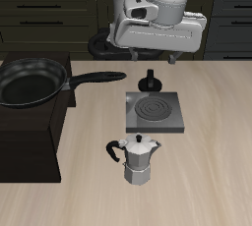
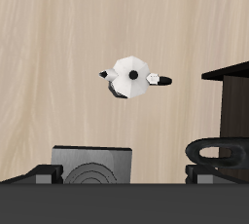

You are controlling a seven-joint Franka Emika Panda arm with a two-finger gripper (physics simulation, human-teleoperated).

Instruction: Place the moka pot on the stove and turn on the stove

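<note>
One moka pot (image 1: 139, 158) beside stove (image 1: 155, 112)

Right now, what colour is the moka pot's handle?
Black, on a silver body; the moka pot shows it best in the exterior view, handle at its side.

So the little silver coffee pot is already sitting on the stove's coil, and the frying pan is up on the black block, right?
Not quite. The moka pot stands on the bare table, nearer the front edge than the stove, whose coil is empty; the exterior view shows this. The frying pan is indeed on the black block.
</note>
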